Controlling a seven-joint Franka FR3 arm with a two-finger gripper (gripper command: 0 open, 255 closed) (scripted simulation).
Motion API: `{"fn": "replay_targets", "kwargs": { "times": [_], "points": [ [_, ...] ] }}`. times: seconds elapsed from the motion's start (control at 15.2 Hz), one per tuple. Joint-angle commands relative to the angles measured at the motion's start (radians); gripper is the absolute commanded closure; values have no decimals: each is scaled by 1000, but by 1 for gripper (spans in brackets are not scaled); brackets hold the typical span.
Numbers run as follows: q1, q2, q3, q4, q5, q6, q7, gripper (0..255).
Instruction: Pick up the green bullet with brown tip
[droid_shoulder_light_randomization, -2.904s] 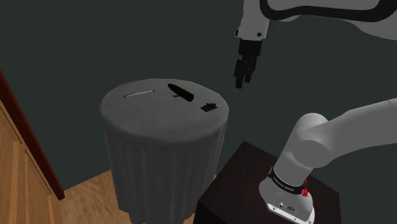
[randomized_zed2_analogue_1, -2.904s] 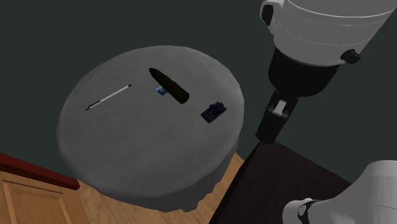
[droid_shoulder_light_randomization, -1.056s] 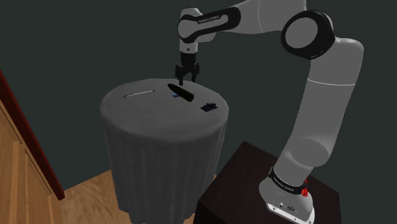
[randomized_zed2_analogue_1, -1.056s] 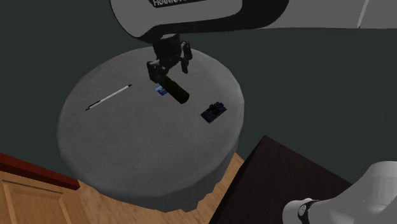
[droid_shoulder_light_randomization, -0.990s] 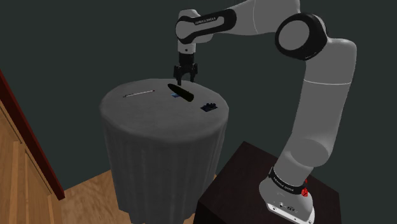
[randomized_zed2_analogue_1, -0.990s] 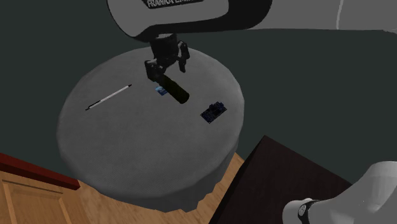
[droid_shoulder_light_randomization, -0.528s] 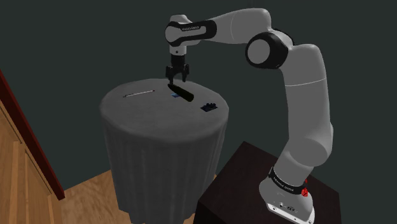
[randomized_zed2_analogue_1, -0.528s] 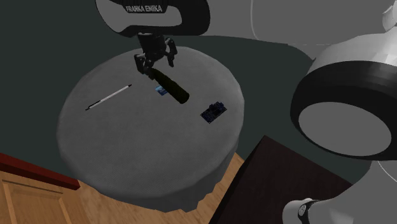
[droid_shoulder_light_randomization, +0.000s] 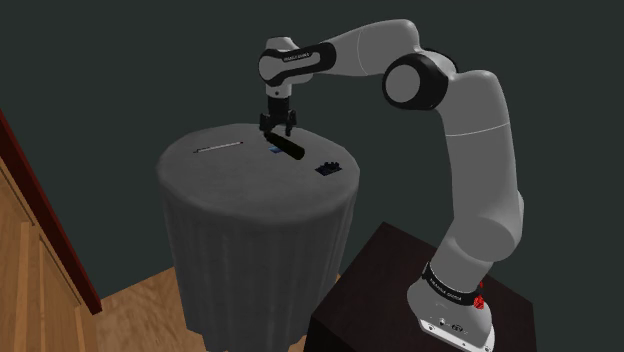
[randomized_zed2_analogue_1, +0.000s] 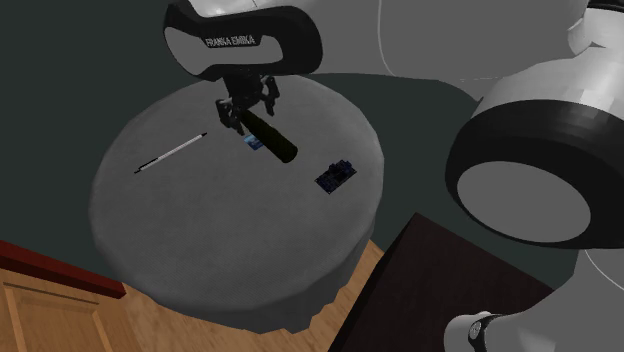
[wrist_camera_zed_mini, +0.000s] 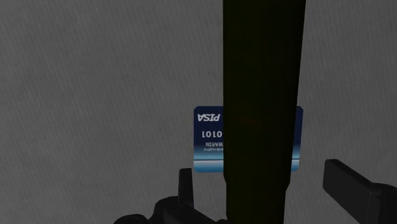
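Well, I am about halfway through this job. My gripper (droid_shoulder_light_randomization: 279, 128) is down low over the table (droid_shoulder_light_randomization: 250, 230), right at the bullet (randomized_zed2_analogue_1: 277, 142), but nothing has been picked up yet. The bullet lies flat on the table and runs straight between the jaws. It looks very dark to me, so I cannot make out a brown tip. The jaws are wide apart. In the wrist view I see one of the fingers (wrist_camera_zed_mini: 353, 184) on each side of the bullet, with a little bare gap on both sides. So I think they touch nothing and hold nothing right now. A blue card (wrist_camera_zed_mini: 207, 140) lies under the bullet, just ahead of the jaws, and it pokes out on both sides. A thin pen (randomized_zed2_analogue_1: 170, 153) lies well away from the jaws, off to one side. What is left, I think, is to squeeze the jaws onto the bullet and then lift it up off the table. I would watch that the card does not come up with it.
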Motion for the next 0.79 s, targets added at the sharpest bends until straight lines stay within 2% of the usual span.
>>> {"fn": "replay_targets", "kwargs": {
  "times": [0.0,0.59,0.73],
  "points": [
    [0,0,0,-5,0,5,0,255],
    [1,1,0,-3,0,5,1,255],
    [0,-3,0,17,0,-20,1,255]
  ]
}}
